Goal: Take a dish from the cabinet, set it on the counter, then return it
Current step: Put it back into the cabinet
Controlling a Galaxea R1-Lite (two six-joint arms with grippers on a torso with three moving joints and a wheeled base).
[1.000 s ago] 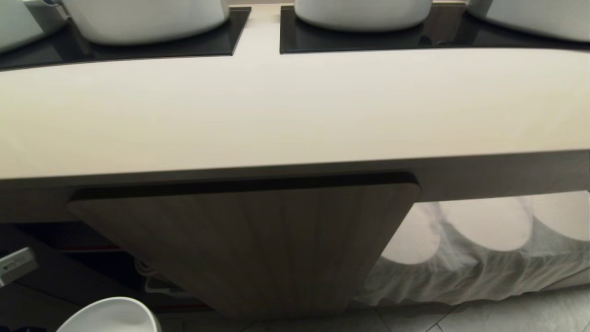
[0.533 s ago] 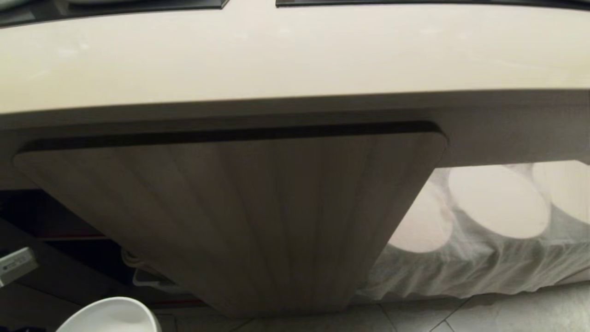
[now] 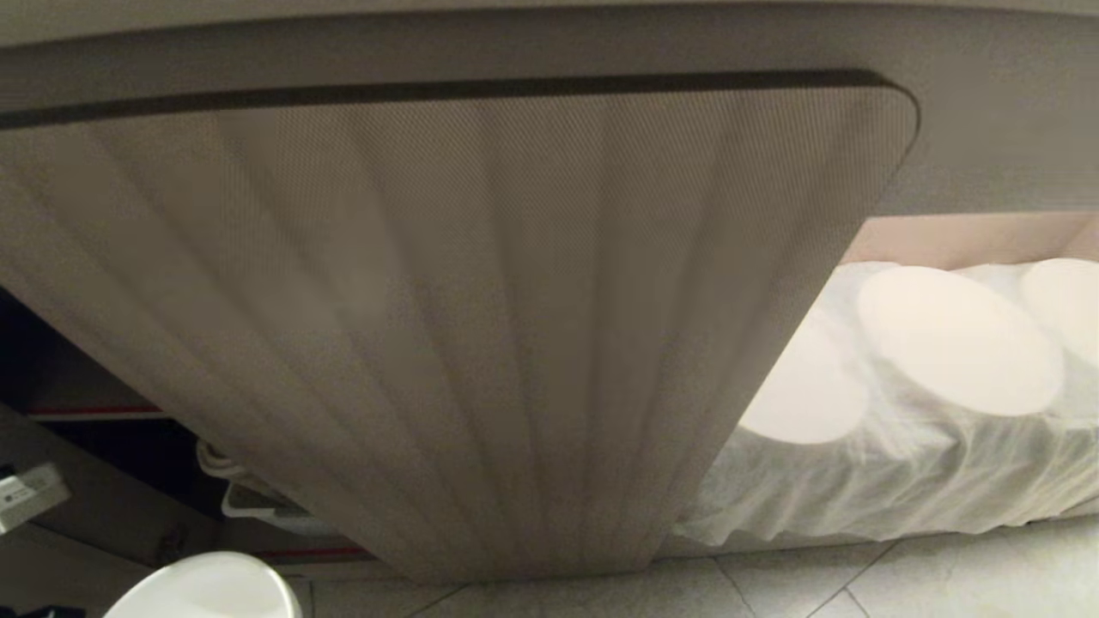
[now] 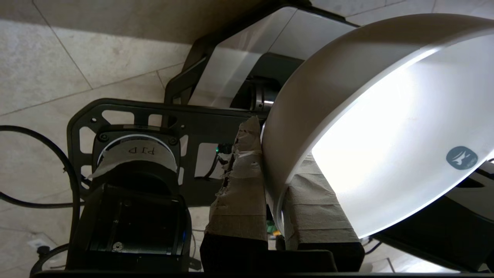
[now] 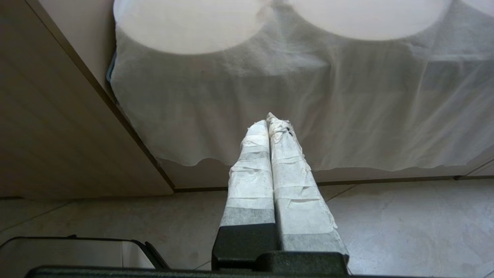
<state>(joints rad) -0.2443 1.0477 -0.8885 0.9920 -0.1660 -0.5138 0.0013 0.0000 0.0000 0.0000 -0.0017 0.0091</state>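
The left gripper point(image 4: 272, 181) has its tape-wrapped jaws pinching the rim of the small plain white round ceramic bowl point(image 4: 370, 127), one finger inside the wall and one outside, so the bowl hangs tilted on edge above the pale tiled floor point(image 4: 46, 65) and the robot's dark base frame point(image 4: 127, 116). In the head view that same bowl point(image 3: 206, 588) shows at the lower left corner, low down in front of the open side of the cabinet, whose tall pale beige vertically ribbed door point(image 3: 481, 326) fills most of the picture. To the left of the door lies the dark interior with a brown shelf carrying a red front edge strip point(image 3: 86, 412), and something white point(image 3: 249, 502) sits partly hidden behind the door's edge. The thick plain edge of the cream-white worktop point(image 3: 549, 39) runs across the top. The right gripper point(image 5: 274, 123) has its wrapped jaws pressed together, pointing toward a white cloth-draped surface point(image 5: 308, 116) beside the door.
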